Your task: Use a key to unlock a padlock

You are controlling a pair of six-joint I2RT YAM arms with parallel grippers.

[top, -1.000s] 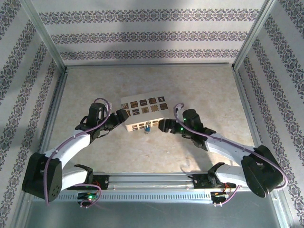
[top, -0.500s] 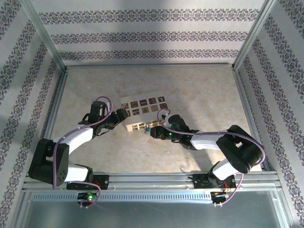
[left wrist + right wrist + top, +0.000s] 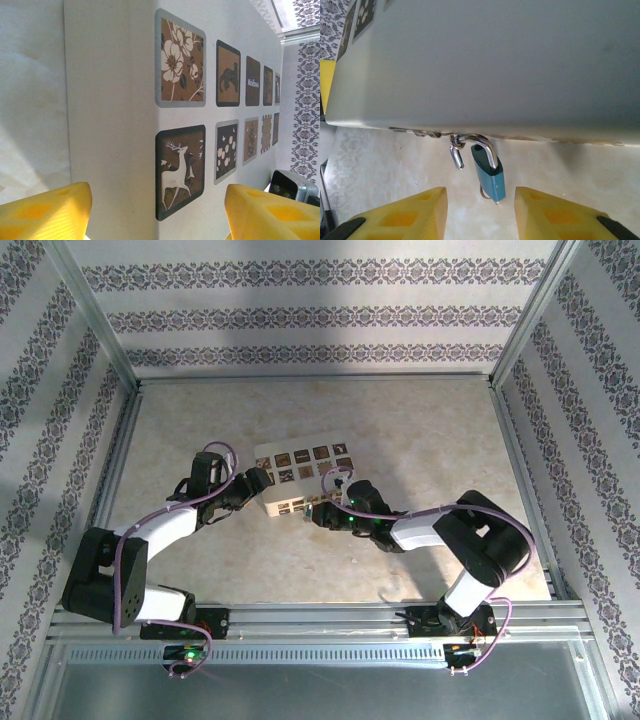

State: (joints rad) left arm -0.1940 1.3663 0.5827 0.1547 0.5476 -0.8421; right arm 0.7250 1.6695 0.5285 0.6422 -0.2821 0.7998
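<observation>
The padlock [image 3: 489, 173], small with a blue body, hangs by its silvery shackle [image 3: 485, 143] from a hasp on the lower edge of the cream box [image 3: 485, 60]. One shackle end is out of the body, and a dark hole shows there. A thin metal bit, the key [image 3: 483, 192], pokes out at the body's lower end. My right gripper [image 3: 481, 214] is open, one yellow finger on each side of the padlock and neither touching it. My left gripper [image 3: 158, 215] is open, straddling the box's [image 3: 115, 75] left corner. In the top view the padlock [image 3: 312, 511] sits just in front of my right gripper [image 3: 319, 516].
The box [image 3: 303, 476] with dark square tiles lies mid-table. Patterned walls and a metal frame [image 3: 130, 390] enclose the table. The right arm's elbow [image 3: 490, 540] is folded near the right side. Purple cables [image 3: 215, 452] loop off both arms.
The right arm has swung left, bringing its gripper up to the padlock, and its jaws have narrowed. The left gripper has stayed at the box's left end, its elbow drawn in.
</observation>
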